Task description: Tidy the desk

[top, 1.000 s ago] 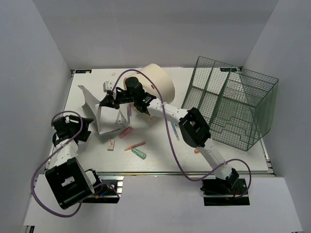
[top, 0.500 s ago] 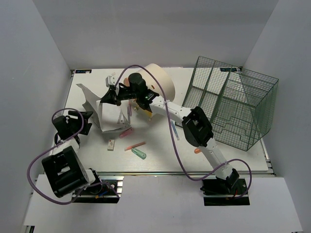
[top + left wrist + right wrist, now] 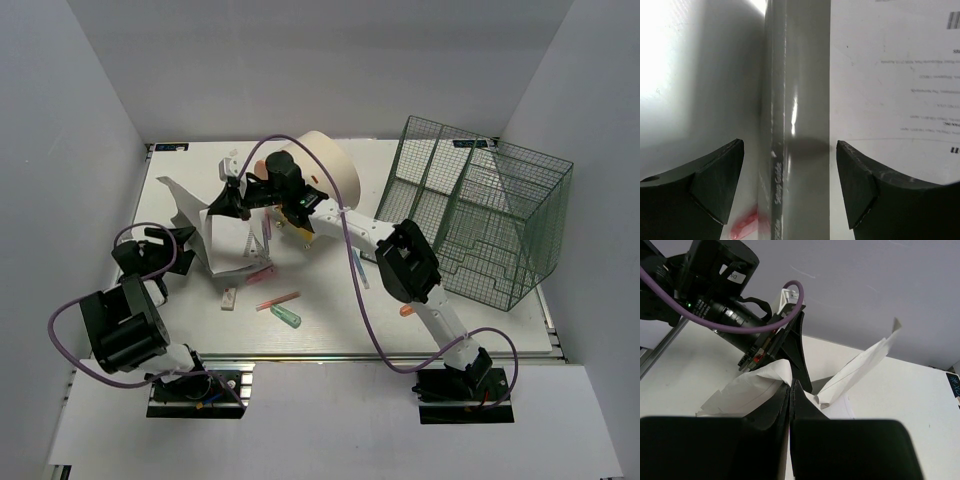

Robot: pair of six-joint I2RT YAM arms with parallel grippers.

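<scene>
The desk (image 3: 330,335) is a white tabletop with a silver rail along its near edge. Crumpled white paper sheets (image 3: 228,240) lie at its left, one corner raised. My right gripper (image 3: 224,200) reaches across to the far left and is shut on that raised paper edge (image 3: 765,382), its jaws pressed together (image 3: 791,383). My left gripper (image 3: 182,248) is open at the paper's left edge. In the left wrist view its jaws (image 3: 790,150) straddle a grey "Setup Guide" booklet edge (image 3: 800,100) without touching it, with printed paper (image 3: 900,75) to the right.
A cream cylinder (image 3: 328,172) lies behind the right wrist. A dark green mesh basket (image 3: 480,225) stands tilted at the right. A pink highlighter (image 3: 260,272), an orange pen (image 3: 278,300), a green highlighter (image 3: 287,318) and a small white piece (image 3: 230,298) lie near the paper.
My right gripper has hardly moved and is still shut on the paper edge. My left arm has folded back and its gripper has moved closer to the paper's left edge.
</scene>
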